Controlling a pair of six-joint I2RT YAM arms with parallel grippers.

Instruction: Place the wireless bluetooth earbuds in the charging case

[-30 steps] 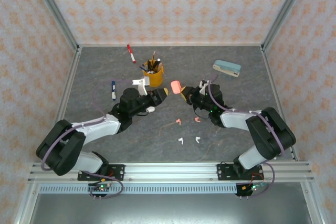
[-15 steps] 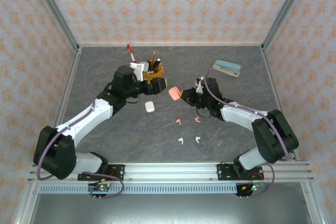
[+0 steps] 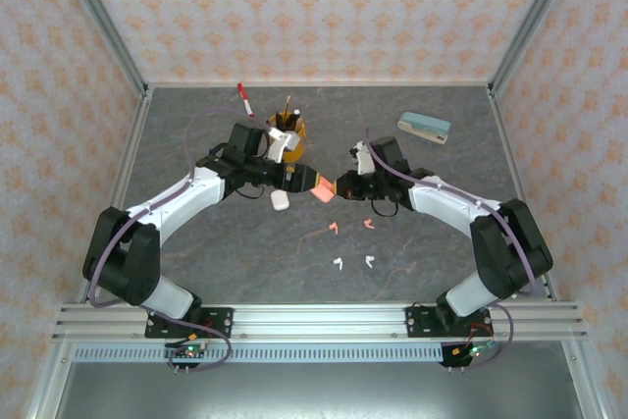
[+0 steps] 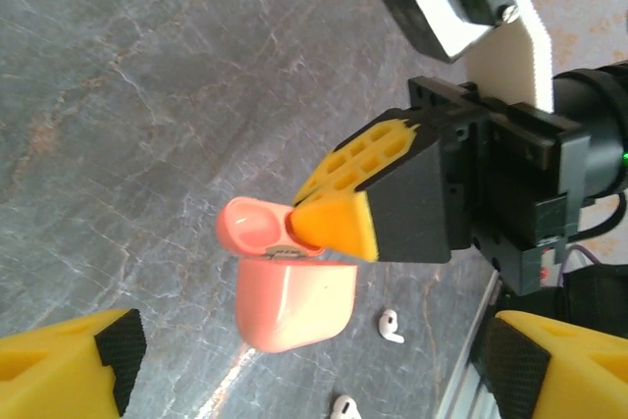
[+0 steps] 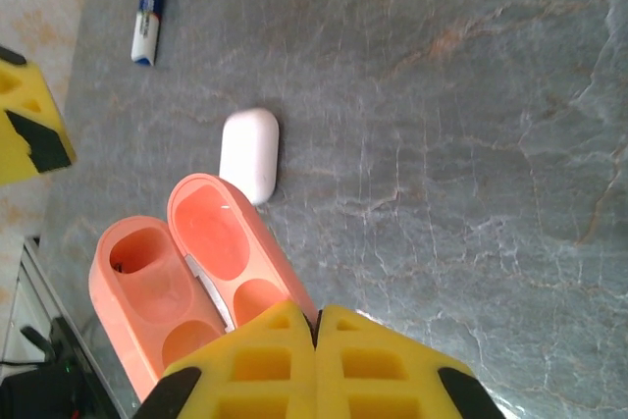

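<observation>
Grey marbled tabletop (image 3: 255, 252), orange-patterned walls (image 3: 314, 7)

No legible text, label, brand or number found in any view. Pen (image 5: 149, 9) barrel is too blurred for us to read. Pink case (image 4: 294, 306) and white case (image 5: 249, 154) look plain to us.

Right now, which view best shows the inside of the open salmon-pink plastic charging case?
Right wrist: the salmon-pink plastic charging case opens toward the lens, so its wells and lid lining are visible. Left wrist shows the case side-on, mostly outer shell. Top external shows the case as a small pink patch.
</observation>
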